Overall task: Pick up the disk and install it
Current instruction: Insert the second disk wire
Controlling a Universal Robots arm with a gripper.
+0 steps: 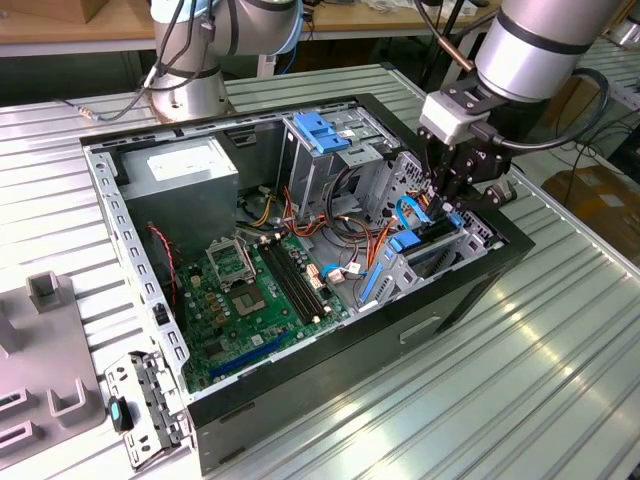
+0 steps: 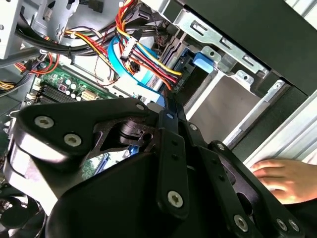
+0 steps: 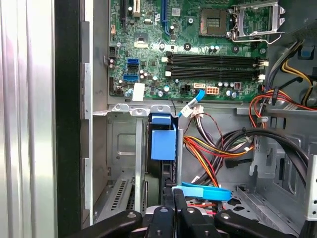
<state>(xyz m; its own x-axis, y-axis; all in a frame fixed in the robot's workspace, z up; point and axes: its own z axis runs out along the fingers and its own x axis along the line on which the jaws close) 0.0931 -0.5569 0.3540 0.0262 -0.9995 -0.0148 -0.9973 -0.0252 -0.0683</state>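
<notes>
Ribbed metal tabletop (image 1: 560,360) carries the open computer case (image 1: 470,290), and your gripper (image 1: 450,205) is down at the drive bay on the exterior view's right of that case. The disk (image 1: 410,243) stands on edge in the mouth of that bay. In the first wrist view its blue side rail (image 3: 163,144) faces you between the grey bay walls (image 3: 121,148), with the motherboard (image 3: 198,54) beyond.

Your main worry is a jam. If the disk is even a little tilted, a rail may catch on the bay's sheet metal and bind, and pushing against that could make it slip in the grip. The flat blue cable (image 3: 203,191) loops just beside the fingers, and the bundle of red, yellow and orange wires (image 3: 213,153) lies near it. Either could be pinched between disk and cage, or dragged along by the gripper. In the second wrist view a person's hand (image 2: 282,178) rests on the table close to the case. You should treat any sideways swing of the arm as a hazard to it.

As for the jaws, they look drawn in narrow. In the first wrist view the fingertips (image 3: 179,201) sit nearly together on a thin dark edge below the blue rail, so you appear to be clamped on the disk itself. The contact faces are hidden behind the fingers, so take that as a judgement
</notes>
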